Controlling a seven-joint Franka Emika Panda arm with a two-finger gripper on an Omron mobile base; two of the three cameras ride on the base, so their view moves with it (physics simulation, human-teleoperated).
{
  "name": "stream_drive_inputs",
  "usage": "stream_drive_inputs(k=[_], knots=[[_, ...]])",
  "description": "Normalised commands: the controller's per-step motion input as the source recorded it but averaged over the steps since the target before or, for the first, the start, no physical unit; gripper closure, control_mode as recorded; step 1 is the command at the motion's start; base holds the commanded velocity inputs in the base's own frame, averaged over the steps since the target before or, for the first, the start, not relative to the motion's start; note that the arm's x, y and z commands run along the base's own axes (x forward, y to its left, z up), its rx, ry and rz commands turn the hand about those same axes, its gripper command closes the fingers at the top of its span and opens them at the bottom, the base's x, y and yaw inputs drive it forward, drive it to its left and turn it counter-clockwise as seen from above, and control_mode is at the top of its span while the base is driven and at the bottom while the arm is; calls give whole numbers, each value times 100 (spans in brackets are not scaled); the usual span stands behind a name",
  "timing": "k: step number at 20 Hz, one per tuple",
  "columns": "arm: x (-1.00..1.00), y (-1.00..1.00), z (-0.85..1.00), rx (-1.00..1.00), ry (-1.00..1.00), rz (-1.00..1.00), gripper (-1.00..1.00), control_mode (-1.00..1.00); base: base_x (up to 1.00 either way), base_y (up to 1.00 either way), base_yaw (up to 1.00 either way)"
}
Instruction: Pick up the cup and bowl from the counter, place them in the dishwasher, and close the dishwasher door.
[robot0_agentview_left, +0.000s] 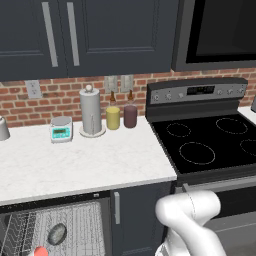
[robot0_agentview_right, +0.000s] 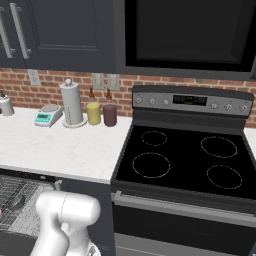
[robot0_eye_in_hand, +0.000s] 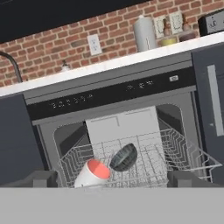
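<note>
The dishwasher (robot0_eye_in_hand: 109, 101) stands open under the white counter (robot0_eye_in_hand: 114, 63), with its grey wire rack (robot0_eye_in_hand: 175, 151) pulled out. In the rack the white cup (robot0_eye_in_hand: 92, 173) lies on its side with its red inside showing. The grey bowl (robot0_eye_in_hand: 123, 157) leans tilted right beside it. From the left base view the bowl (robot0_agentview_left: 57, 233) and cup (robot0_agentview_left: 40, 251) lie in the rack (robot0_agentview_left: 80, 220) below the counter (robot0_agentview_left: 75, 162). My gripper (robot0_eye_in_hand: 113, 179) is open in front of the rack, fingertips (robot0_eye_in_hand: 41, 178) wide apart, holding nothing. The dishwasher door is out of view.
On the counter stand a paper towel roll (robot0_agentview_left: 90, 111), a yellow jar (robot0_agentview_left: 113, 118), a maroon jar (robot0_agentview_left: 130, 115) and a small scale (robot0_agentview_left: 61, 128). The black stovetop (robot0_agentview_left: 210, 142) lies to the right. A narrow cabinet door (robot0_agentview_left: 137, 215) separates dishwasher and stove.
</note>
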Motion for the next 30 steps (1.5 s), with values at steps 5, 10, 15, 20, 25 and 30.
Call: stream_drive_inputs(k=[5,10,15,20,25,30], knots=[[0,14,-54,0,0,-1,-100,-100,0,0,0],[0,17,-37,-4,0,-3,-100,-100,0,0,0],[0,17,-6,-22,4,-4,-100,-100,0,0,0],[-1,14,-1,-37,8,-5,-100,-100,0,0,0],[0,11,-34,-22,12,-1,-100,-100,0,0,0],[0,18,-20,-15,11,0,-100,-100,0,0,0]])
